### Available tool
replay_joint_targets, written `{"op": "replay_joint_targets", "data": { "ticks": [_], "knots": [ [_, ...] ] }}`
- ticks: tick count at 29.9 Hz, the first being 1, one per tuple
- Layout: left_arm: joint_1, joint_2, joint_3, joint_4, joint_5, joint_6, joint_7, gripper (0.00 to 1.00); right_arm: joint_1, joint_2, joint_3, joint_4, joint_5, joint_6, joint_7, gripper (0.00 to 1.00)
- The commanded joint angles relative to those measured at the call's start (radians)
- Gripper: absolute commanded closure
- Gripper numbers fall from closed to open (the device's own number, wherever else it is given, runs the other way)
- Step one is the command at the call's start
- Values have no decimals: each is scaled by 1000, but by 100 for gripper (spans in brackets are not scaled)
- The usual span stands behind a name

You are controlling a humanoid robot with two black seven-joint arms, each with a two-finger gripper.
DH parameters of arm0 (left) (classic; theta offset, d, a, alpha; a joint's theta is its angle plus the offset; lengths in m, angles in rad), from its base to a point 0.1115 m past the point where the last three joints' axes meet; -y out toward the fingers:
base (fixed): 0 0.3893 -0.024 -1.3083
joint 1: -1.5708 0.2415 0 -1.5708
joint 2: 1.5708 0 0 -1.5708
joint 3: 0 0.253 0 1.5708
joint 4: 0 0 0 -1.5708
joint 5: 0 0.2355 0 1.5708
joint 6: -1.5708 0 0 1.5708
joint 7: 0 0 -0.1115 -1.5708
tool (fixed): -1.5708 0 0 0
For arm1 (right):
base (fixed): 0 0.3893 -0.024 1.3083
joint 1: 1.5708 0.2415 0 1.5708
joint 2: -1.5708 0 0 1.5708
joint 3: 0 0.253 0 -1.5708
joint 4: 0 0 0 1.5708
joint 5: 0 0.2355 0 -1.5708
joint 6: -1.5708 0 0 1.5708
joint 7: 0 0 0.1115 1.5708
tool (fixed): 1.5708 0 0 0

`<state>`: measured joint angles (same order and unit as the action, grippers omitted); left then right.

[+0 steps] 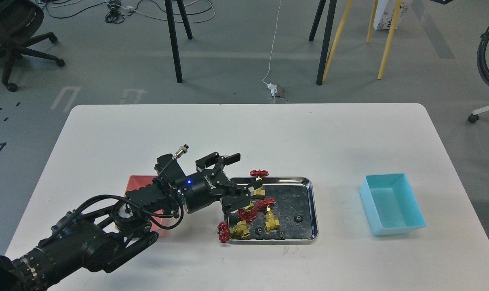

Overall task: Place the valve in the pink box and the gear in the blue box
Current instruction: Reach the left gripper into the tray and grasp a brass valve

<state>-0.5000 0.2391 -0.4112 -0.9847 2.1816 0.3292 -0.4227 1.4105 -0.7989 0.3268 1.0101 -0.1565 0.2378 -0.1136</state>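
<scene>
Four brass valves with red handwheels lie in a shiny steel tray [311, 202]: one at the far rim [259, 174], one in the middle [271, 220], one partly behind my gripper [246, 212], one over the front-left rim [232, 231]. Small black gears [298, 218] [259, 231] [281, 234] lie on the tray floor. My left gripper [245, 170] is open and empty, low over the tray's far-left corner, beside the far valve. The pink box [137, 184] is mostly hidden behind my left arm. The blue box [392, 204] stands empty at the right. My right gripper is out of view.
The white table [244, 129] carries the pink box, tray and blue box in a row. My left arm reaches across the front left of the table. Chair and stool legs stand on the floor beyond the far edge.
</scene>
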Motion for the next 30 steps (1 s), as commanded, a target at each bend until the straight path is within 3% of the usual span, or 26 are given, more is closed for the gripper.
{"op": "replay_joint_targets", "data": {
  "ticks": [1, 19, 30],
  "knots": [
    [8, -33, 45, 30, 0, -2, -1, 0, -1, 3, -2, -7, -2, 2, -5, 0],
    [47, -103, 60, 173, 0, 7, -1, 1, -4, 7, -2, -30, -2, 2, -8, 0],
    [44, -101, 61, 179, 0, 11, 4, 28, -5, 17, -3, -30, -3, 0, -8, 0]
  ]
}}
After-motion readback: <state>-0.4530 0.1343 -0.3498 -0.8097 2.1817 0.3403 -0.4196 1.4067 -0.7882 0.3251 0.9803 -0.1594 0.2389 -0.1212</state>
